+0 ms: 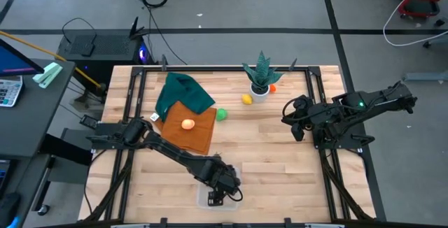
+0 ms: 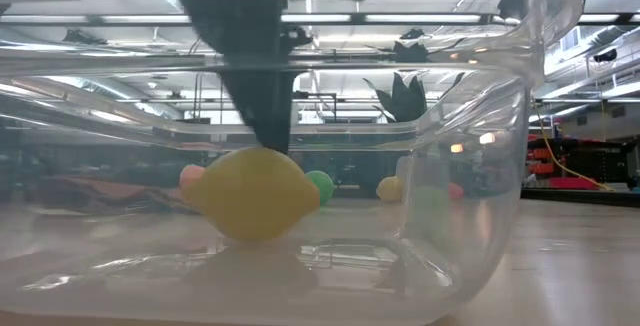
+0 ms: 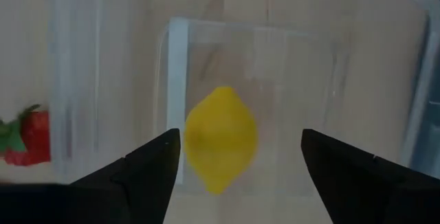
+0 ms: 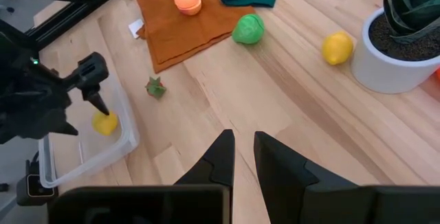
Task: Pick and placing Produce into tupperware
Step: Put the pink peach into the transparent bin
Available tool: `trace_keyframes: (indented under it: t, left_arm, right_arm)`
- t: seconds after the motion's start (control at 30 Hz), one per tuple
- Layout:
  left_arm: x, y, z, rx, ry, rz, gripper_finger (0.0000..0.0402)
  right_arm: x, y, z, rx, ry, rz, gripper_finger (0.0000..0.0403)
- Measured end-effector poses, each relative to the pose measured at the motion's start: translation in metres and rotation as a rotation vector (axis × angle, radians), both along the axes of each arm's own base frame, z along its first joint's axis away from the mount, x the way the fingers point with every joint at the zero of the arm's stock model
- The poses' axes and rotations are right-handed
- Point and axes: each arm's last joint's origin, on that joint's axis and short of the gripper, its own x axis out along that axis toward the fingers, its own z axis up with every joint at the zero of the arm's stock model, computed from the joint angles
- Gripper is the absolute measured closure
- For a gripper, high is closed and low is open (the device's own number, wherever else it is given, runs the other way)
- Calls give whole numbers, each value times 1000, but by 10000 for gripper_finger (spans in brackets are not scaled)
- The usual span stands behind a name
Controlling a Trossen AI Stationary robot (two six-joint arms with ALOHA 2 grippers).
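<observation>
while the left gripper [image 3: 237, 159] hangs over the tupperware [image 1: 203, 198] at the near edge of the table, its jaws stand apart on either side of a yellow lemon [image 3: 220, 139] that lies on the container floor. in the low view one dark finger [image 2: 255, 86] reaches down to just about touch the lemon's top, though nothing pinches the fruit, so i judge this to be the release step of one placement. the next move calls for lifting straight up clear of the clear walls without nudging the lemon, then going out for another piece.

just beside the tupperware, on the bare wood, lies a strawberry [image 4: 155, 86] with its green leaf cap showing. farther out, an orange fruit [image 4: 186, 0] sits on an orange-brown cloth [image 4: 185, 28], and a green fruit [image 4: 248, 29] rests on the table near that cloth's edge. a teal cloth [image 1: 183, 91] is bunched beyond. a second yellow lemon [image 4: 336, 47] lies next to the white pot [image 4: 395, 62] of a spiky plant [image 1: 262, 69], with a small red-orange piece [image 1: 272, 88] just beside the pot.

the right gripper [image 4: 243, 148] waits at the table's right side, fingers nearly together and empty.

counted: one tupperware, two lemons, one strawberry, one orange fruit, one green fruit, one red-orange piece, two cloths.
</observation>
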Motion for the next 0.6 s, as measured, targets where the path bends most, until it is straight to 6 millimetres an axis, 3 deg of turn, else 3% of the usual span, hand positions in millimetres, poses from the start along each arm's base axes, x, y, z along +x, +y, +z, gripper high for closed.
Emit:
trace_keyframes:
  t: [0.17, 0.4, 0.6]
  left_arm:
    - [2, 3, 29, 35, -6, -9, 92]
    - [7, 23, 73, 105, -35, 111, 91]
    - [15, 48, 87, 112, -71, 228, 98]
  right_arm:
    - [0, 0, 0, 0, 0, 0, 374]
    - [0, 0, 0, -1, 0, 1, 374]
    - [0, 0, 0, -1, 0, 1, 374]
